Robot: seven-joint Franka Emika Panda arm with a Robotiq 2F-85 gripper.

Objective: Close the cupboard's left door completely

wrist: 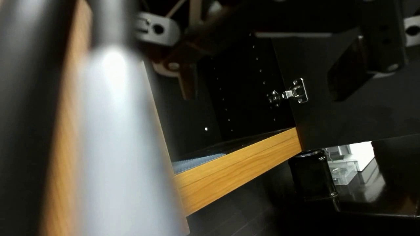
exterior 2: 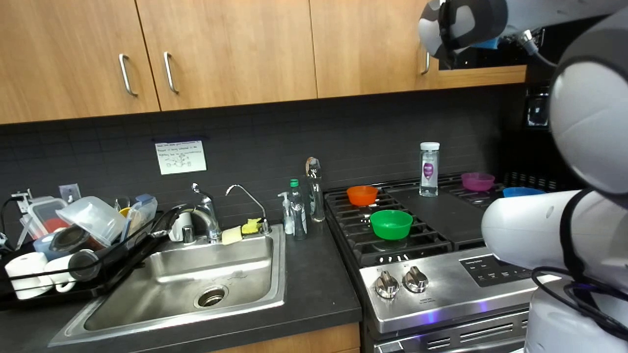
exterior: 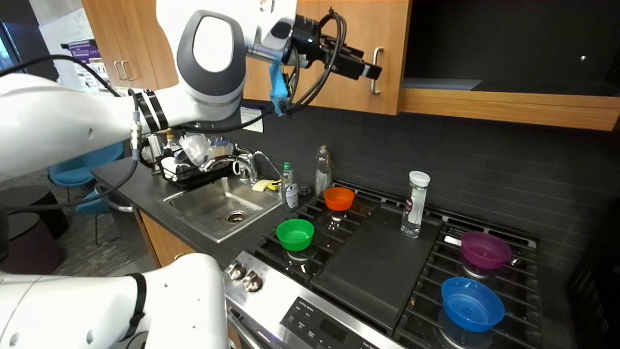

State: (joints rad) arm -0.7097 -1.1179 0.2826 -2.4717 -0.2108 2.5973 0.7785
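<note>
The cupboard hangs on the wall with a dark interior showing. Its left door, a light-brown panel with a slim silver handle, looks flush or nearly flush in both exterior views. I cannot tell if a small gap remains. In the wrist view the wood of a door shows blurred at the left. My gripper is in front of the left door beside the handle; contact cannot be told. Its jaws stand wide apart in the wrist view with nothing between. The arm hides it in an exterior view.
An open dark door face with a hinge stands at the right in the wrist view. A blurred grey bar crosses the left. Below are a stove with bowls, a bottle and a sink.
</note>
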